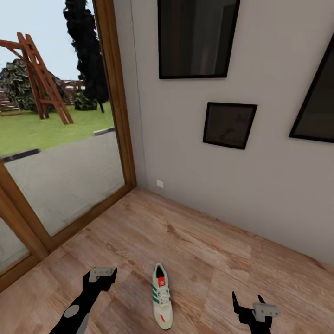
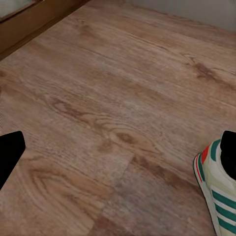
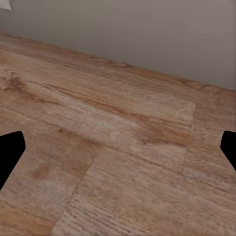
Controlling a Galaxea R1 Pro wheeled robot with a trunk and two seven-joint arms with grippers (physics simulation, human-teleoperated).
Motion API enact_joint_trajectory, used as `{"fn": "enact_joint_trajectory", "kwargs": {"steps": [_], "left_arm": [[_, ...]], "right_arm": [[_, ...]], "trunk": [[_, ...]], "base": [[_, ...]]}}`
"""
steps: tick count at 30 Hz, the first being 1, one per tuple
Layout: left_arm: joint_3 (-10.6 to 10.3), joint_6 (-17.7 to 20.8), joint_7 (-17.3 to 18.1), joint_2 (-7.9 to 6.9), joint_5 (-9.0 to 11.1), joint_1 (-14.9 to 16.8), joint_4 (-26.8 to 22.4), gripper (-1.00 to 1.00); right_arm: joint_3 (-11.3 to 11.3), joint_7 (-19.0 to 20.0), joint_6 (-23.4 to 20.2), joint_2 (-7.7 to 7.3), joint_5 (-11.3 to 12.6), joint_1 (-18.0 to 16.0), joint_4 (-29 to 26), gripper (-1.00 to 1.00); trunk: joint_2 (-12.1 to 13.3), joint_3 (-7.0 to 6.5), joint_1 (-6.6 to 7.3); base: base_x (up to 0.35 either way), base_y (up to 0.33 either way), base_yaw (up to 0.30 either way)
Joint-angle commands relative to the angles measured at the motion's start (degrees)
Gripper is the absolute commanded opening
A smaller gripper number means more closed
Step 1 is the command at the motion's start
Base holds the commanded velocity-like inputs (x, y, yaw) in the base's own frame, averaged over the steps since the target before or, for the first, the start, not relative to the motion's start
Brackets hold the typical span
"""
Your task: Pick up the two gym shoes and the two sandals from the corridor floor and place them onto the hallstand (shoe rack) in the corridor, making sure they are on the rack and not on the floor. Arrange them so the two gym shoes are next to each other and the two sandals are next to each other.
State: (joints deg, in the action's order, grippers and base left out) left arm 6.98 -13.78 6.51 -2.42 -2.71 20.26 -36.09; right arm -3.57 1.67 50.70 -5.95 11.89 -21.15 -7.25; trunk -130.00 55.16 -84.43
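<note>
1. Grippers first: you are holding two of them low over the floor. The left gripper (image 1: 103,274) and the right gripper (image 1: 248,304) are both standing wide open with nothing between their dark fingers (image 2: 11,152); the right wrist view is looking at bare planks between its own fingers (image 3: 10,152).
2. One gym shoe (image 1: 162,295) is lying on the corridor floor (image 1: 195,250) between your two grippers, nearer the left one and apart from both. It is sitting upright on its sole, cream-white with green side stripes, white laces and a red tongue label. In the left wrist view its striped, red-trimmed end (image 2: 216,189) is lying just beside one fingertip.
3. The floor is showing light brown wood planks with plain grain and knots, running on to the corner of the room.
4. To your left, a tall glass pane in a brown wooden frame (image 1: 118,93) is looking out on pavement, grass and a reddish wooden structure (image 1: 39,76).
5. Farthest off, the pale grey wall (image 1: 273,153) is carrying three dark, black-framed pictures (image 1: 229,124) and one small white wall plate (image 1: 160,183) low down.
</note>
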Motion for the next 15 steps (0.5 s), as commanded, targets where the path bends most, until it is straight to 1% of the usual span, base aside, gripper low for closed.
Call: {"fn": "enact_joint_trajectory", "kwargs": {"steps": [1,8,11,15], "left_arm": [[0.3,-0.2,0.4,0.05,-0.3,0.0,0.1,1.00],[0.3,-0.2,0.4,0.05,-0.3,0.0,0.0,1.00],[0.3,-0.2,0.4,0.05,-0.3,0.0,0.0,1.00],[0.3,-0.2,0.4,0.05,-0.3,0.0,0.0,1.00]], "right_arm": [[-0.4,0.2,0.2,-0.02,0.6,0.0,0.0,1.00],[-0.4,0.2,0.2,-0.02,0.6,0.0,0.0,1.00],[-0.4,0.2,0.2,-0.02,0.6,0.0,0.0,1.00],[-0.4,0.2,0.2,-0.02,0.6,0.0,0.0,1.00]], "trunk": [[0.0,0.05,-0.01],[0.0,0.04,-0.01],[0.0,0.04,-0.01],[0.0,0.04,-0.01]], "base": [[0.085,0.270,-0.014],[0.040,0.244,-0.007],[0.007,0.128,-0.001],[0.003,0.060,-0.001]]}}
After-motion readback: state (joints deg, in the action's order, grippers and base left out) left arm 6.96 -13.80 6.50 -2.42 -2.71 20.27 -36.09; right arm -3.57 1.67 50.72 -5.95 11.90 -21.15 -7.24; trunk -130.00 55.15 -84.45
